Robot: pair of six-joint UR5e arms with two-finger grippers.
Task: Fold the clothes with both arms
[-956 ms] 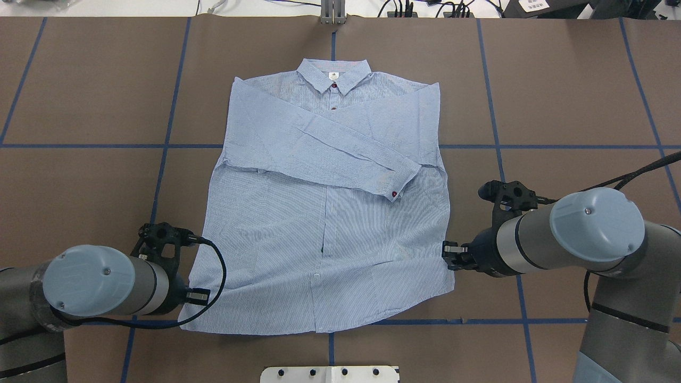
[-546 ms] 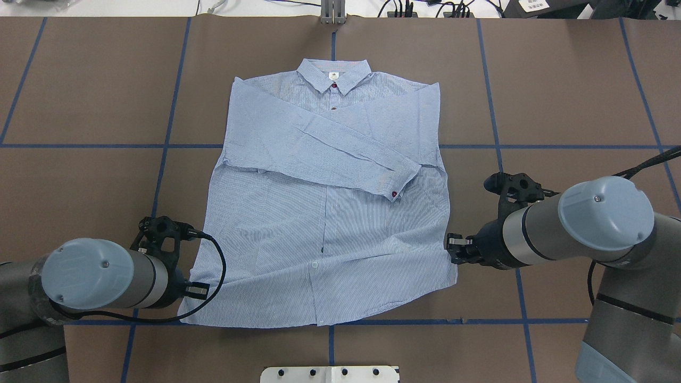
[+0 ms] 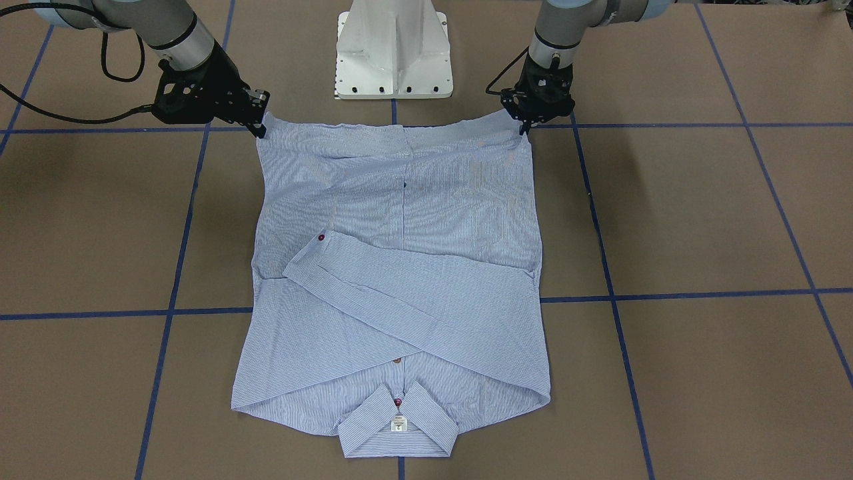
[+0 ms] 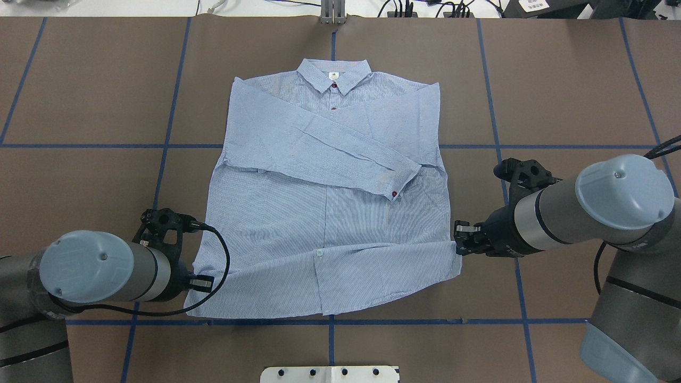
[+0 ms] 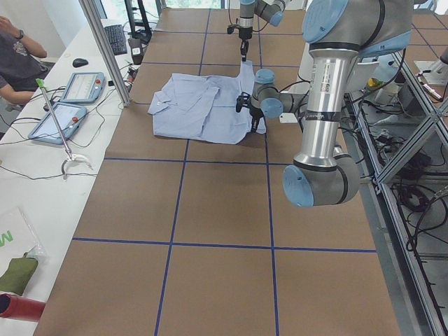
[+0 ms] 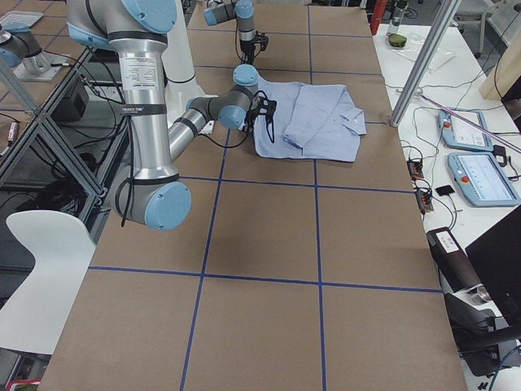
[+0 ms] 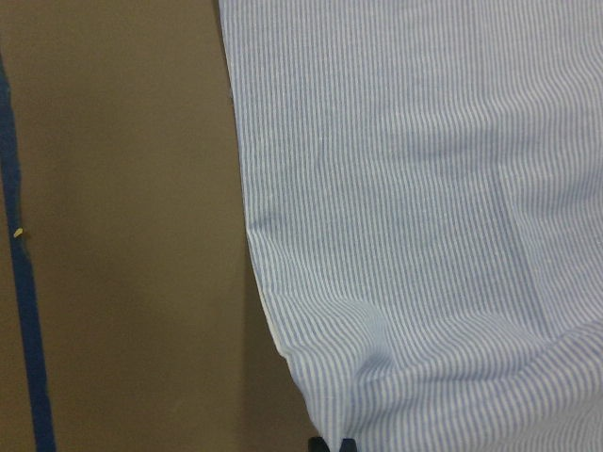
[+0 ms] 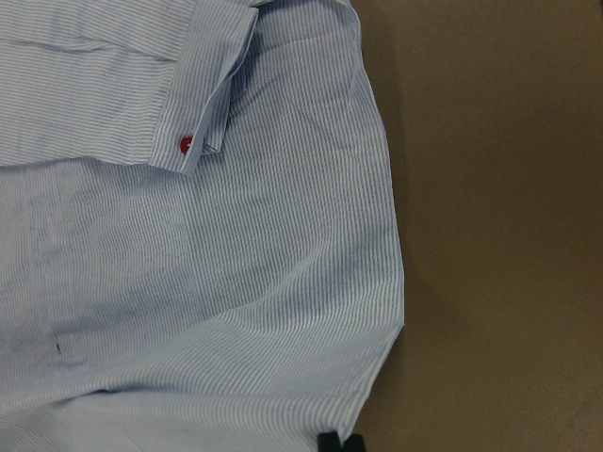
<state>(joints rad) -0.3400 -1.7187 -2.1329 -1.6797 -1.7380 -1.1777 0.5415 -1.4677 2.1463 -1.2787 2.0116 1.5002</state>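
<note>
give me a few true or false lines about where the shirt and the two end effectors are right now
1. The shirt lies with its collar on the side far from the robot. True.
2. The arms of the shirt are spread out flat to either side. False: the sleeves are folded across the chest.
3. The right end effector is at a hem corner of the shirt. True.
4. The left end effector hangs over the collar. False: it is at the other hem corner, on the side near the robot.
</note>
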